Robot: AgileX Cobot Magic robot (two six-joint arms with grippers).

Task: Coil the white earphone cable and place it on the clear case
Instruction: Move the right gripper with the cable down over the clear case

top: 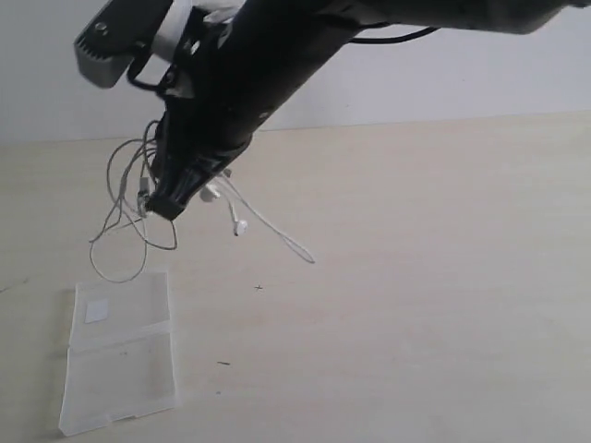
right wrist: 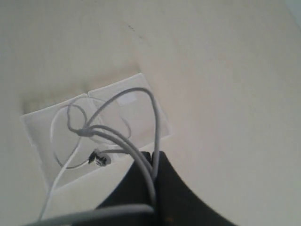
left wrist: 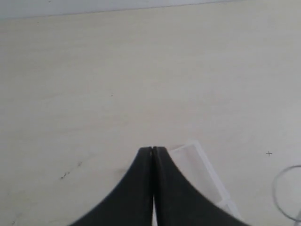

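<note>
My right gripper (top: 162, 209) has reached across to the left of the exterior view and hangs above the table. It is shut on the white earphone cable (top: 109, 175). The wire droops from it in loose loops, with an earbud (top: 239, 224) dangling and one strand trailing to the right. In the right wrist view the cable (right wrist: 141, 89) runs out between the jaws of my right gripper (right wrist: 153, 154), over the clear case (right wrist: 37, 136). The clear case (top: 120, 369) lies open and flat below the loops, its sticker (top: 96, 311) on the far panel. My left gripper (left wrist: 152, 149) is shut and holds nothing.
The pale wooden table (top: 425, 277) stretches to the right of the case. In the left wrist view a corner of the clear case (left wrist: 200, 162) lies beside the closed fingers, and a cable loop (left wrist: 274, 188) shows at the frame's edge.
</note>
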